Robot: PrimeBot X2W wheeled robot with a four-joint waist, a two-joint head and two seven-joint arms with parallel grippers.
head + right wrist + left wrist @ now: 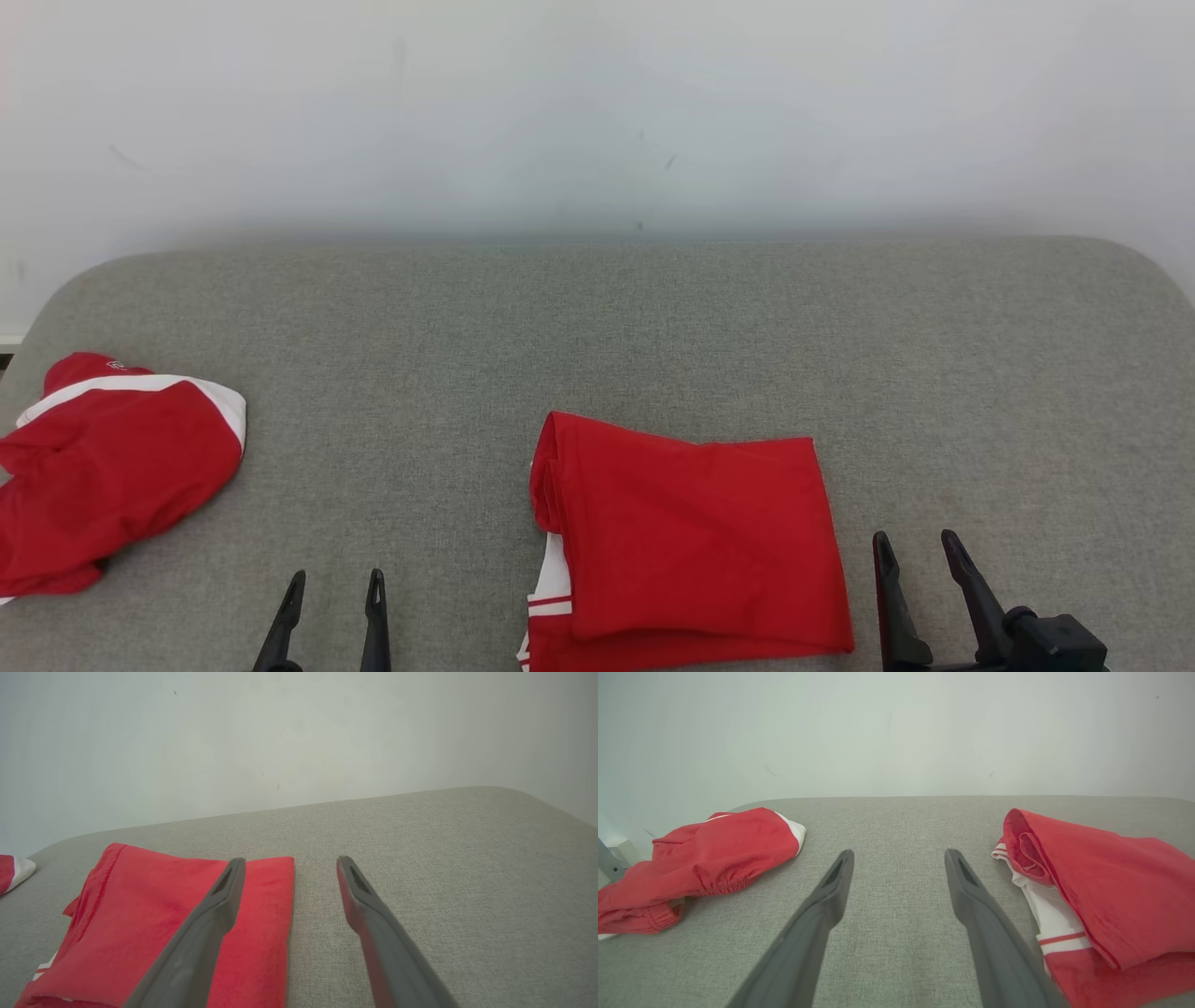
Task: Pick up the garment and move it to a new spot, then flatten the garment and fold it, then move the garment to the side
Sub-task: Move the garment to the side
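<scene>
Both came up empty: the left pincer [337, 581] stood with its fingers spread wide, and the right pincer [915, 541] gaped just as wide. The folded red garment [691, 541] lay flat on the grey bench [653, 308] between the two, just beside the right pincer's inner finger. A second, crumpled red garment [112, 467] sat well out beyond the left pincer's outer side.

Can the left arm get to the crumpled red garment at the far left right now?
Probably yes. The left pincer is open and empty, and only bare gray surface lies between it and the crumpled garment, though the arm's reach itself can't be confirmed.
</scene>
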